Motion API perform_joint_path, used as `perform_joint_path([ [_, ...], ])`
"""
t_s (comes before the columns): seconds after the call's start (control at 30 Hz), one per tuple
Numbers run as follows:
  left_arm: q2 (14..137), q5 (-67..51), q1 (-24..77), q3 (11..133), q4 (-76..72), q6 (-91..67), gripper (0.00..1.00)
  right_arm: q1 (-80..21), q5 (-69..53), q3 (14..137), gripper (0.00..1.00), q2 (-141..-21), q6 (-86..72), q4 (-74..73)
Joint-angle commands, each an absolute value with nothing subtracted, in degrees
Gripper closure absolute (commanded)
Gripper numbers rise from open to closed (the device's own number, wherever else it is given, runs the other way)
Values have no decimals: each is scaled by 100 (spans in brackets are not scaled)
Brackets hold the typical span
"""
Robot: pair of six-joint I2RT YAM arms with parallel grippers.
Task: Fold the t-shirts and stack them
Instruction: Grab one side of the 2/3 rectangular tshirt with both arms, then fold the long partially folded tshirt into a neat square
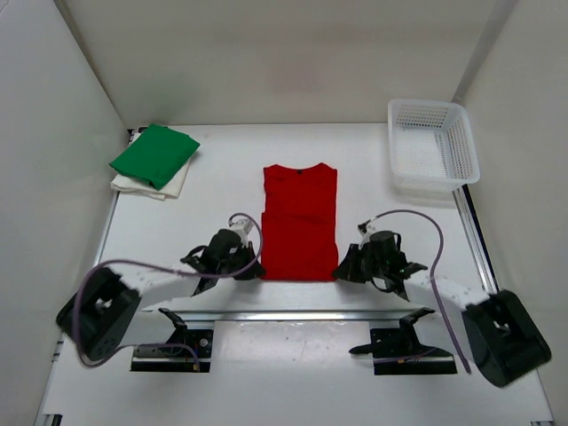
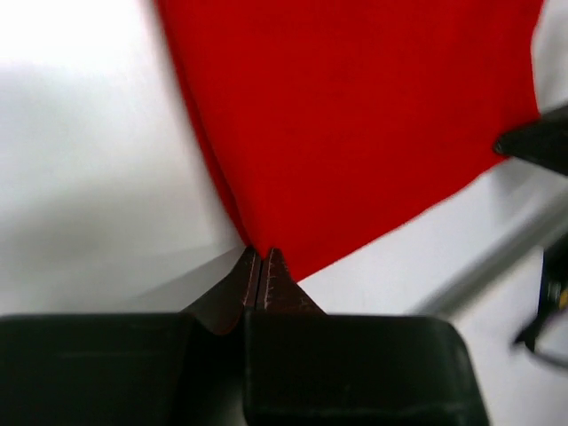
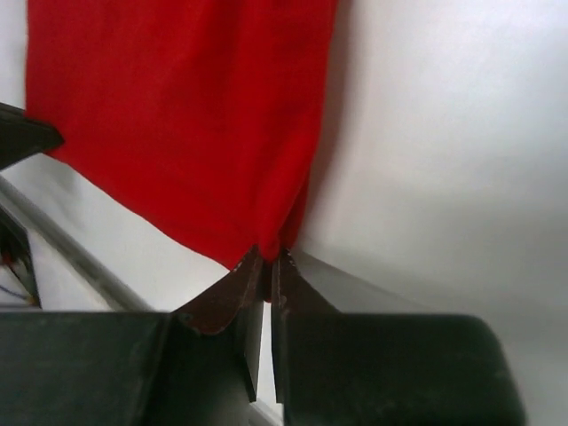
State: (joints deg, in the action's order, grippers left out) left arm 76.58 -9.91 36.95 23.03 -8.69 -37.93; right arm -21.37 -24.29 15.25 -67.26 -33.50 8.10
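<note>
A red t-shirt (image 1: 300, 222) lies flat mid-table as a narrow rectangle, sleeves folded in and collar at the far end. My left gripper (image 1: 257, 271) is shut on its near left corner; in the left wrist view the jaws (image 2: 262, 257) pinch the red t-shirt (image 2: 355, 124) by that corner. My right gripper (image 1: 341, 269) is shut on the near right corner, and the right wrist view shows the red t-shirt (image 3: 177, 115) nipped between that gripper's (image 3: 269, 257) tips. At the far left a folded green t-shirt (image 1: 153, 154) rests on a folded white t-shirt (image 1: 170, 186).
A white mesh basket (image 1: 432, 145) stands at the far right corner. White walls close in the table on three sides. A metal rail (image 1: 311, 314) runs along the near edge between the arm bases.
</note>
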Motion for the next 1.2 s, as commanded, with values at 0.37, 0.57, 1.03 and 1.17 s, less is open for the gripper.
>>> perform_joint_path([
  [0.37,6121,-1063,3105,4180,1152,-3692,99,-2048,-1978,3891,100,-6001,-2849,-1310],
  [0.57,8953,-1249,2215,6314,764,-3482,100,-1284,-2617,6421,100,-9091,-2435,-1098],
  [1.03,11410,-1398,923,8281,502,-4069,30,-1063,-3103,11040,59,-12701,-2233,-2075],
  [1.17,10698,-1213,1106,7726,-78,-4114,44,-1125,-2892,10295,68,-12086,-2109,-1759],
])
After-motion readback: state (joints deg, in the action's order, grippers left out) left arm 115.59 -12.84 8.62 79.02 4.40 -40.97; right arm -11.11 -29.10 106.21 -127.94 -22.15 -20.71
